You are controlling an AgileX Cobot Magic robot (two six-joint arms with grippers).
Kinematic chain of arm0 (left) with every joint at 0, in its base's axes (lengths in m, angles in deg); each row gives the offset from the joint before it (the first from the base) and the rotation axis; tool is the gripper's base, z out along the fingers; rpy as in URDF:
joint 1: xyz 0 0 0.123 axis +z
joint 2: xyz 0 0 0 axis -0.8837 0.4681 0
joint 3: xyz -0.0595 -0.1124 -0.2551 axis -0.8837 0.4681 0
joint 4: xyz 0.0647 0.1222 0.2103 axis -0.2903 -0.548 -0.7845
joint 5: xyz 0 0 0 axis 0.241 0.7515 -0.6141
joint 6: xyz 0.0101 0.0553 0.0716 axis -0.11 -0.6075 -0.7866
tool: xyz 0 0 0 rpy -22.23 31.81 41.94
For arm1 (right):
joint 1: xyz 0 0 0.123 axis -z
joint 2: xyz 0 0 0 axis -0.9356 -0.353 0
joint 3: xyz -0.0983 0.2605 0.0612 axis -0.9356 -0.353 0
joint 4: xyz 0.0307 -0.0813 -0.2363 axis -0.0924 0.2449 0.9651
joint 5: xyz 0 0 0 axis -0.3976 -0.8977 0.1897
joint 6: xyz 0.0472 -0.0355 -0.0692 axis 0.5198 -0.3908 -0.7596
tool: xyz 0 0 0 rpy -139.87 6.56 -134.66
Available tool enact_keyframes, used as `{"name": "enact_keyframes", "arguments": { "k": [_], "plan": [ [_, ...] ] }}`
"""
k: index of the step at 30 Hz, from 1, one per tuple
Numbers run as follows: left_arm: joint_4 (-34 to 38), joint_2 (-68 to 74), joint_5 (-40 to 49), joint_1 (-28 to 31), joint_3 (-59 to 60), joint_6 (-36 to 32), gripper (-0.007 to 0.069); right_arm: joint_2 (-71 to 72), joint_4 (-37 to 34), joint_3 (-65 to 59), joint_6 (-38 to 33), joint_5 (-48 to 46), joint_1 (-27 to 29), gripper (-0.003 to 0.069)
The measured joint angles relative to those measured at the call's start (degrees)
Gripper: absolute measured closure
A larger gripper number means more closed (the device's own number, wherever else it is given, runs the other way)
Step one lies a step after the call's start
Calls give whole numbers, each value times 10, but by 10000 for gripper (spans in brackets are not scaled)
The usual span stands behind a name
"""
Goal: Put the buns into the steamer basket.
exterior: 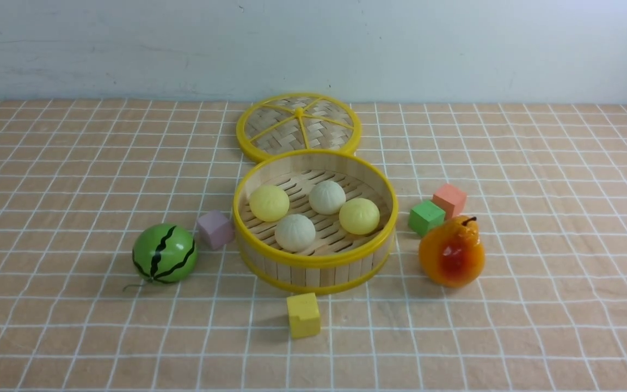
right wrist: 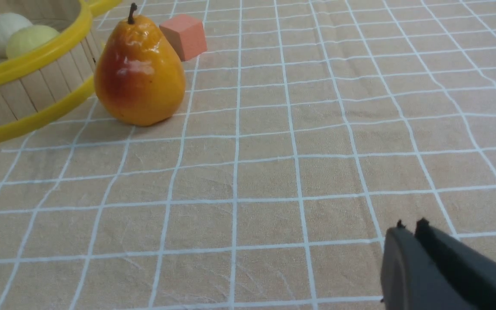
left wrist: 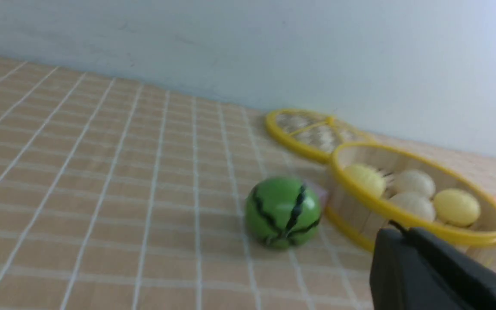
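Closing on nothing, the left gripper (left wrist: 398, 228) is bringing its fingers together on the near left side of the steamer basket (exterior: 316, 259), while the right gripper (right wrist: 411, 224) is holding its empty fingers together on the basket's near right side. All four buns are sitting inside the basket on its slatted floor: two pale yellow buns, one toward the left wall (exterior: 269, 203) and one toward the right (exterior: 359, 216), and two off-white buns, one toward the back (exterior: 327, 197) and one nearer the front (exterior: 295, 233). With none showing outside the basket, the placing is looking complete, and nothing of the task appears to be remaining. One woven lid (exterior: 281, 133) is lying behind the basket. One striped watermelon (exterior: 165, 253) is resting to the basket's left, and one glossy pear (exterior: 451, 253) is standing to its right. Four blocks are surrounding the one basket: a purple block (exterior: 215, 229) is sitting just beside its left side, a yellow block (exterior: 303, 316) is sitting in front, and a green block (exterior: 426, 218) and a coral block (exterior: 449, 200) are sitting to its right.
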Motion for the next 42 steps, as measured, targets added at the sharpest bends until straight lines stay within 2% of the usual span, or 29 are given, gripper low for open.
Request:
{"name": "enact_keyframes", "arguments": {
  "k": [2,5,13,42],
  "plan": [
    [-20,-7,105,23,6,34,638,0,0,0,0,0,0,630],
    [-22,-7,146,27,10,52,638,0,0,0,0,0,0,627],
    [-19,-8,150,28,10,79,638,0,0,0,0,0,0,627],
    [-19,-8,149,28,10,80,638,0,0,0,0,0,0,584]
  ]
}}
